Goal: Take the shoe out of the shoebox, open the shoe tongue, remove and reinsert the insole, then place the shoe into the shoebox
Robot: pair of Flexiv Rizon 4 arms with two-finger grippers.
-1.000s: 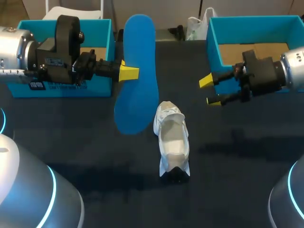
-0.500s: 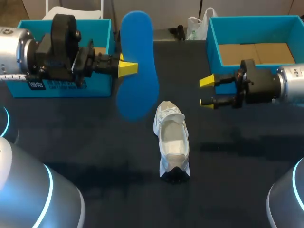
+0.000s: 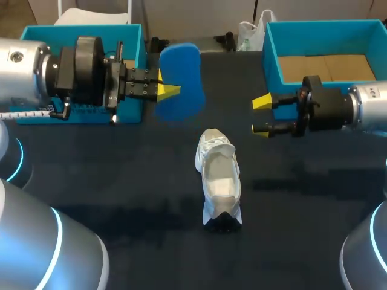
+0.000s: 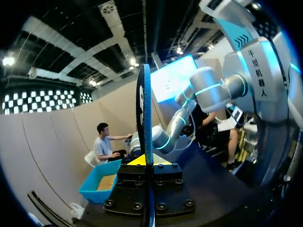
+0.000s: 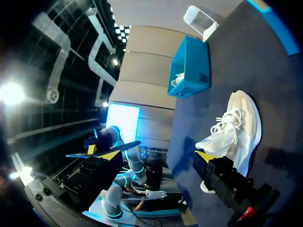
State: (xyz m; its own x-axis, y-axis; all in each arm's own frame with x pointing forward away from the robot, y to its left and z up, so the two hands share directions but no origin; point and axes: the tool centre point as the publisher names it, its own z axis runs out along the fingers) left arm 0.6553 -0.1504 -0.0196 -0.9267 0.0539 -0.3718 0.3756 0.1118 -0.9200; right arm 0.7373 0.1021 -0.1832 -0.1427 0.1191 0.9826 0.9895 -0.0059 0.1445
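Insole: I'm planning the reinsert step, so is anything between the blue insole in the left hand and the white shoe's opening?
Nothing visible does. The insole, clamped in the left hand, hangs beyond the shoe, whose opening faces up, uncovered. The right hand is open, off to the shoe's right, clear of that path.

It looked like a robotics lab: a silver left arm (image 3: 24, 66) and right arm (image 3: 369, 104), ringed with blue light, flanked a dark table (image 3: 121, 181) bearing a teal box (image 3: 130, 39) at eleven o'clock and a second teal box (image 3: 272, 51) at one.
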